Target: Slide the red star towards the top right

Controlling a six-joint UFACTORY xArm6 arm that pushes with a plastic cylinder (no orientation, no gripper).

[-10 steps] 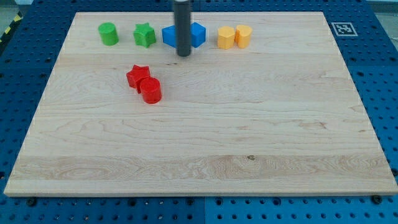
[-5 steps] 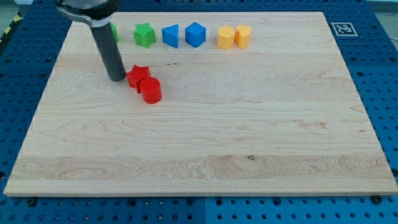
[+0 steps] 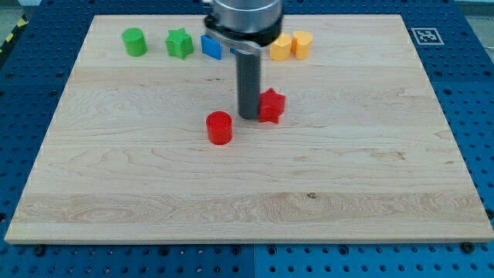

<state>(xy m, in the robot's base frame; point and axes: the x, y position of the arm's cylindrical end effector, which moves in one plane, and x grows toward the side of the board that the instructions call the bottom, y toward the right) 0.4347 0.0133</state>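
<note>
Where touching, my tip [image 3: 248, 116] left of red star [image 3: 271, 105] (view's left).

You've got my tip [image 3: 248, 116] sitting right against the view's left side of the red star block [image 3: 271, 106], about mid-board on the wooden board [image 3: 370, 177]. The red cylinder block [image 3: 219, 127] is just down-left of the tip, apart from it.

Along the top edge, left to right: green cylinder block [image 3: 134, 42], green star block [image 3: 179, 43], blue triangle block [image 3: 211, 47], blue cube (mostly behind the arm), then two yellow blocks [image 3: 291, 45] touching, I think.
</note>
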